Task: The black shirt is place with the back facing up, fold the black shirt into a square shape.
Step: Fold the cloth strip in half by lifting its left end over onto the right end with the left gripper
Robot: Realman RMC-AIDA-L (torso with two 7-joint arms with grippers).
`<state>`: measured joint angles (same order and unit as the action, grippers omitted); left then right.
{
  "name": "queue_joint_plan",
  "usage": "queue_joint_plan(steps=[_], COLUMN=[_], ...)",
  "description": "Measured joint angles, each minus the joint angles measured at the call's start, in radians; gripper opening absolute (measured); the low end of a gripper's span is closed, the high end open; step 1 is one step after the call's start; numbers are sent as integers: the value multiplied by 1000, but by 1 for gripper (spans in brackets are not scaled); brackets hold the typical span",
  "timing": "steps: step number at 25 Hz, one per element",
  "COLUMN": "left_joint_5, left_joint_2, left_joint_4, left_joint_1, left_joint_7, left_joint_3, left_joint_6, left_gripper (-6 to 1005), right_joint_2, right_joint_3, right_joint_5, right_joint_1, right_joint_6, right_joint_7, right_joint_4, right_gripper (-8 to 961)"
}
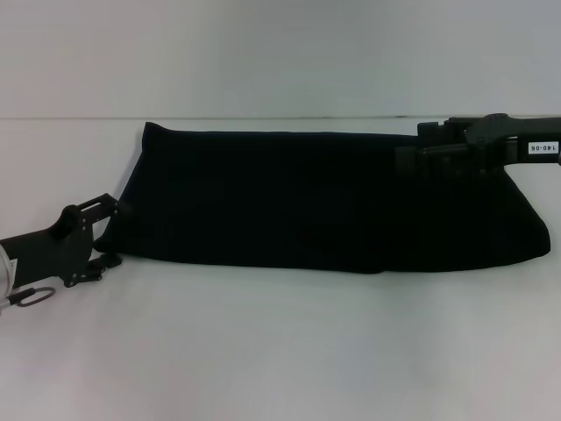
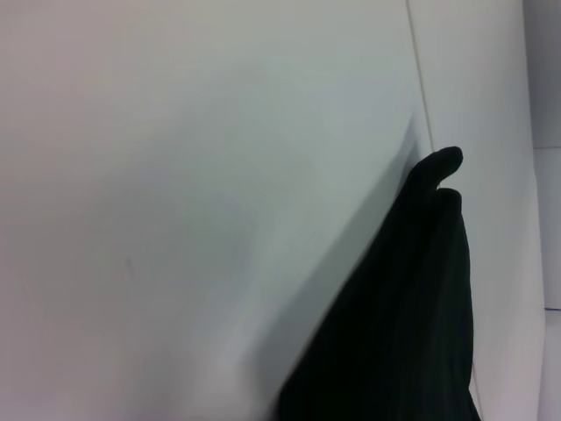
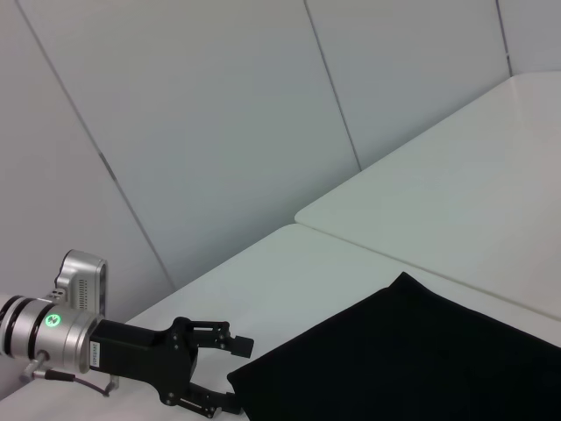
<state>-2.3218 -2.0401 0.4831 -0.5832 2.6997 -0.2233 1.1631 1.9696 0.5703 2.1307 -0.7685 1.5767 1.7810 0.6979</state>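
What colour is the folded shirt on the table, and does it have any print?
The soft fabric shirt is plain matte black, with no print visible. The head view shows it best.

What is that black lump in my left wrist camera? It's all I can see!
Observer: That's the black shirt. It lies as one long folded band across the white table.
Operator: Where's my left gripper, then?
Observer: The left gripper is at the shirt's near left corner. Its jaws are open, with the corner right at the gap.
Operator: And the other arm?
Observer: The right gripper reaches in over the shirt's far edge, toward its right end.
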Motion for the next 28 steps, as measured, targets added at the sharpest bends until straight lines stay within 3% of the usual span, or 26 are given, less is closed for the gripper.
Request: queue_joint_plan(steps=[28], left_joint_5=[1], left_joint_2=[0], left_joint_4=[-9], left_joint_1=[-6], left_joint_7=[5], left_joint_3=[0], left_joint_6=[-58], left_gripper=[904], right_joint_2=[1], right_joint_3=[-4], right_joint_5=[0], right_joint_1=[-2], right_joint_6=[0], right_joint_7=[2], right_joint_4=[-3], right_gripper=[930])
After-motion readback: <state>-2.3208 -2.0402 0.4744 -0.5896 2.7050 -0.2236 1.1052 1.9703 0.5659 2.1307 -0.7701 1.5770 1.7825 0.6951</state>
